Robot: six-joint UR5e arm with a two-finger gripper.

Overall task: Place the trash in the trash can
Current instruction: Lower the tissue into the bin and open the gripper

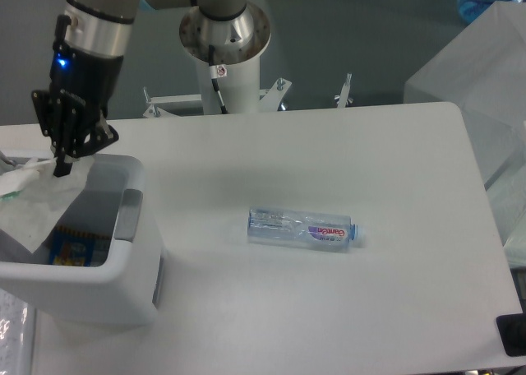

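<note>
The white trash can stands at the table's left front, with a grey panel on its right inner wall. My gripper hangs over the middle of the can's back edge. It looks shut on the upper edge of the white tissue-like wrapper, which has a small green mark at its left. The wrapper hangs down over the left part of the can's opening. The clear water bottle with a pink-purple label lies on its side in the middle of the table, cap to the right, far from the gripper.
The arm's base column stands at the table's back edge. Something blue and yellow lies in the can's bottom. A translucent box stands off the table's right side, and a dark object at the front right corner.
</note>
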